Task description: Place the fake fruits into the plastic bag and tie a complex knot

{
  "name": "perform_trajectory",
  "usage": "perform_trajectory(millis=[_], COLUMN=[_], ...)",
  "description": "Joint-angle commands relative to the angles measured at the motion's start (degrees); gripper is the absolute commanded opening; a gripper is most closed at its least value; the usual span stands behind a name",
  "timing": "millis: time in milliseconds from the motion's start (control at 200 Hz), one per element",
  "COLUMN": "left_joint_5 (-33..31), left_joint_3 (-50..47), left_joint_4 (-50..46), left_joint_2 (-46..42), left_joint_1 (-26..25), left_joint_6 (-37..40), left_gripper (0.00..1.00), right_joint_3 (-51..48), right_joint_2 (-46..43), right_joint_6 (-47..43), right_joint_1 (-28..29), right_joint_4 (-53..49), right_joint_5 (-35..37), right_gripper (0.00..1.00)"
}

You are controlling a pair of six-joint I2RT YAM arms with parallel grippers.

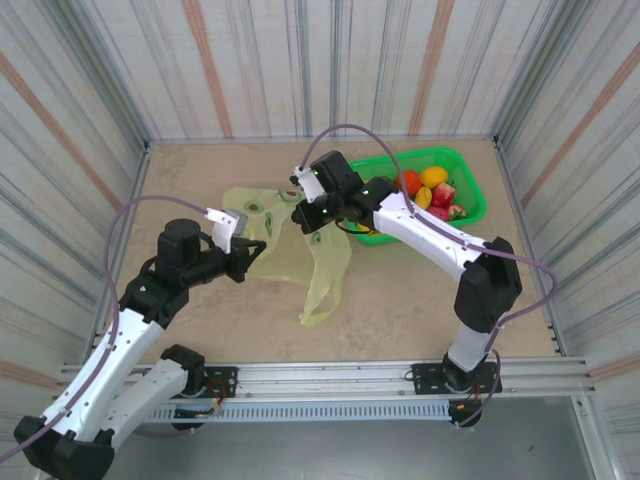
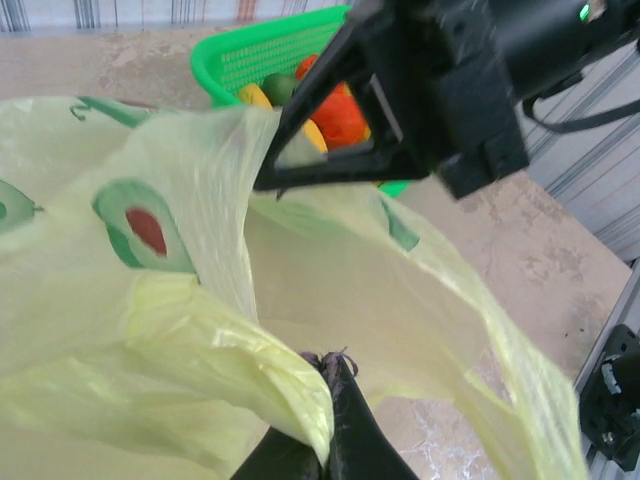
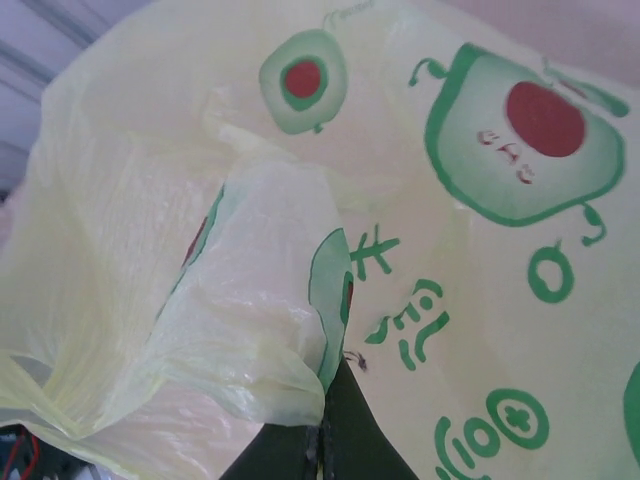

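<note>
Observed from the room: the plastic bag (image 1: 322, 262) hangs crumpled from both grippers above the table (image 1: 420, 310), just left of the green mesh basket (image 1: 472, 172), with one loop handle trailing toward the near edge. It is thin, pale yellow-green and printed with green avocado figures.

The fake fruits (image 1: 432, 190) are all in the basket, none in the bag: a yellow one, an orange-red one, a banana and red pieces can be made out.

The left gripper (image 2: 333, 372) is on the far side of the bag from the basket. Its jaws are clenched on a bunched fold of the bag's rim.

The right gripper (image 3: 325, 405) is at the bag's basket-side edge, its arm reaching across the basket's near-left corner. Its jaws are pressed together on another fold of the film. In the left wrist view its black fingers meet at a point on the bag's raised edge, with the basket behind them.

Between the two grips the film is lifted off the table.
</note>
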Motion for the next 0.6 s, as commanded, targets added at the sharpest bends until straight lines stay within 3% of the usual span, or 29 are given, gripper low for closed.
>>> perform_trajectory(millis=[0,260,591], left_joint_5=[-1.3,-3.6,-11.4], left_joint_3=[-0.2,-0.7,1.7], left_joint_4=[-2.2,-4.9,-7.8], left_joint_2=[0.5,0.8,9.6], left_joint_1=[-0.9,-4.5,-11.4], left_joint_6=[1.9,2.9,-0.2], left_gripper=[0.00,0.00,0.00], right_joint_3=[-3.6,-4.6,3.6], right_joint_2=[-5.0,-9.0,-2.9], right_joint_6=[4.6,11.7,12.9], right_joint_1=[-2.4,-8.7,-11.6], right_joint_4=[7.5,14.0,10.6], right_joint_5=[-0.1,-6.1,-20.0], right_gripper=[0.00,0.00,0.00])
